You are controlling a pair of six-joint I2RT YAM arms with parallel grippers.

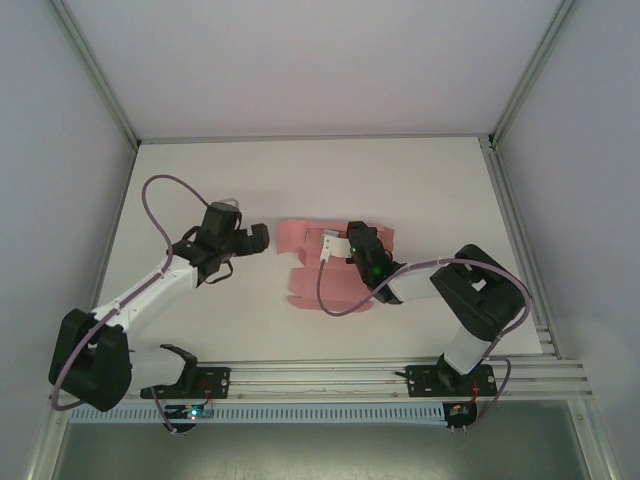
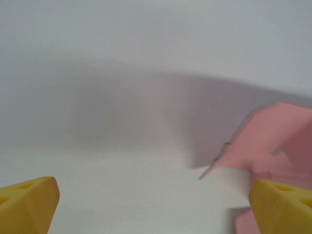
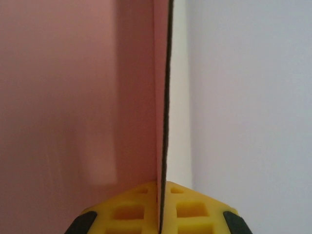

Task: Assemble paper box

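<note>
The pink paper box (image 1: pixel 312 285) lies mid-table (image 1: pixel 200 180) as a partly folded sheet, its long axis hard to judge under the arm. The right claw (image 3: pixel 161 217) is clenched on an upright card edge. The left claw (image 1: pixel 256 238) hangs released just off the sheet's left side - a short reach rightward, likely, over bare table.
</note>
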